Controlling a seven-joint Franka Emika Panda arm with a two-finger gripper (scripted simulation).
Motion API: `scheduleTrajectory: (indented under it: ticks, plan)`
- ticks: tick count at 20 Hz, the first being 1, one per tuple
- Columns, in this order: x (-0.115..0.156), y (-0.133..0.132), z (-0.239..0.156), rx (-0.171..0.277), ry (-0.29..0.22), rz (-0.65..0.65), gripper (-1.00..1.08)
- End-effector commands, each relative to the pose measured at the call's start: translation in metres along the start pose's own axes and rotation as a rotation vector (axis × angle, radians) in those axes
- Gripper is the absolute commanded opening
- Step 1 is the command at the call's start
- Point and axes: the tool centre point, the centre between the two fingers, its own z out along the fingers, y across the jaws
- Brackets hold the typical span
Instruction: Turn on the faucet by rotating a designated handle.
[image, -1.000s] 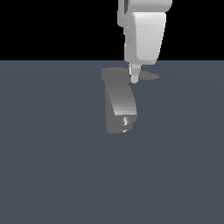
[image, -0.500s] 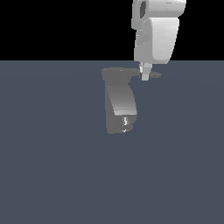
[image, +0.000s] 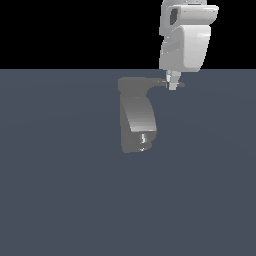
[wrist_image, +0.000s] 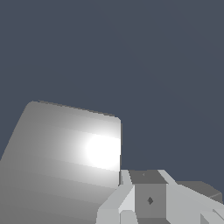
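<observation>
End effector (image: 172, 85) at handle (image: 161, 85) tip, 3 o'clock of faucet (image: 137, 120). Finger state indeterminate. Risk: slip past tapered tip, rotation incomplete.

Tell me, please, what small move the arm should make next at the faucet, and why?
Probably a short sideways push: the gripper sits at the handle near its outer end, beside the faucet, so sweeping it around the faucet's top should rotate the handle.

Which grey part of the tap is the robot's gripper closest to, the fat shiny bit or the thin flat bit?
The thin flat bit, the handle. The gripper sits right at its pointed end, while the faucet body curves down, away from it.
</observation>
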Motion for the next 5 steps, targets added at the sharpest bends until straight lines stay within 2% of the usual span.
scheduleTrajectory:
  ticks: [1,5]
  plan:
    - [0.0190,-0.0049,0.0004,0.001,0.002,0.021,-1.00]
    - [0.0286,-0.0120,0.0003,0.001,0.001,0.024,-1.00]
